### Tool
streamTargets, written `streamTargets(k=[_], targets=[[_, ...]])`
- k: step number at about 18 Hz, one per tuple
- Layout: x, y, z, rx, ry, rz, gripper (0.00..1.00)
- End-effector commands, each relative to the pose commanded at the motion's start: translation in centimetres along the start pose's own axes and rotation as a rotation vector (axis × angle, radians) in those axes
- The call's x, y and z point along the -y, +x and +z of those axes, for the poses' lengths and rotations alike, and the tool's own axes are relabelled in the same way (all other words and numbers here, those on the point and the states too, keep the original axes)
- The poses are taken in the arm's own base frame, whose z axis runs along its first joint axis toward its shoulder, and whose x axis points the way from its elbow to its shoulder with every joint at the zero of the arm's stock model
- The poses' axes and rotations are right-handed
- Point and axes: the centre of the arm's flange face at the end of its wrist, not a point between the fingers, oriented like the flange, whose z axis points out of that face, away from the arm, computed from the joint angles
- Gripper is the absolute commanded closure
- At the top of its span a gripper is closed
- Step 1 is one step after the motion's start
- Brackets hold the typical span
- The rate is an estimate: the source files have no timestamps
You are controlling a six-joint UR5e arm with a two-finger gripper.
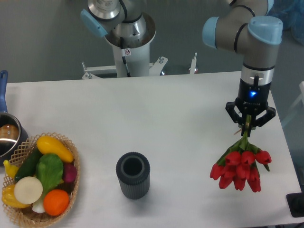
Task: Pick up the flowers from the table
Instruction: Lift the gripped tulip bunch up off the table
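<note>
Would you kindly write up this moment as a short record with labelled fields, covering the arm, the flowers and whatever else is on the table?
pincer: the arm's black two-finger pincer points down, shut on the stems
flowers: bunch of red tulips with green stems hangs buds-down from the pincer
table: large white tabletop
centre front: dark ribbed cylindrical cup, upright and open-topped
left front: woven wicker basket holding colourful vegetables
left edge: metal pot with blue handle, partly out of frame

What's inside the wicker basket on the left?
The wicker basket holds a yellow squash, green pepper, orange, white onion and cucumber. Anything beneath them is covered.
</note>
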Motion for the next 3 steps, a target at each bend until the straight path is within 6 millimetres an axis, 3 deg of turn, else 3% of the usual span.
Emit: streamTargets(k=[3], targets=[[-0.26,-0.28,-0.40,0.007,0.002,-0.005,0.85]])
